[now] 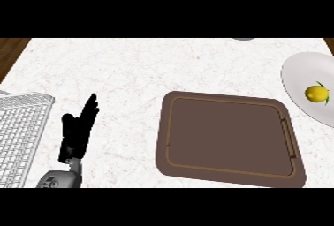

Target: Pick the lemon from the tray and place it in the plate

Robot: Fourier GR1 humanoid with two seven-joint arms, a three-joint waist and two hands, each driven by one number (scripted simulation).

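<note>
Position of the task object: the lemon [316,93] lies on the plate [299,73], at the right edge of the head view. It sits left of the middle of the plate surface and is well apart from the tray [228,137].

Orientation: the lemon's outline is almost round, so its long axis cannot be determined. Thin green leaves project from its right side, one toward the far edge and one toward the near edge.

Materials and shapes:
- Lemon: bright yellow and smooth, with a lighter highlight on top.
- Plate: plain white, round and glossy. It is cut off by the right edge of the view.
- Tray: dark brown and matte, a rounded rectangle with a thin raised inner rim and a slim bar along its right side. It is set slightly skewed on the counter [130,66].
- Counter: pale stone with faint veining.
- Wire rack [23,132]: a white grid at the left edge.

Hand state: the left hand [78,132] is released. Its black fingers are straight, held together and pointing away from the robot, and they grasp nothing. It stands between the wire rack and the tray and touches neither.
</note>
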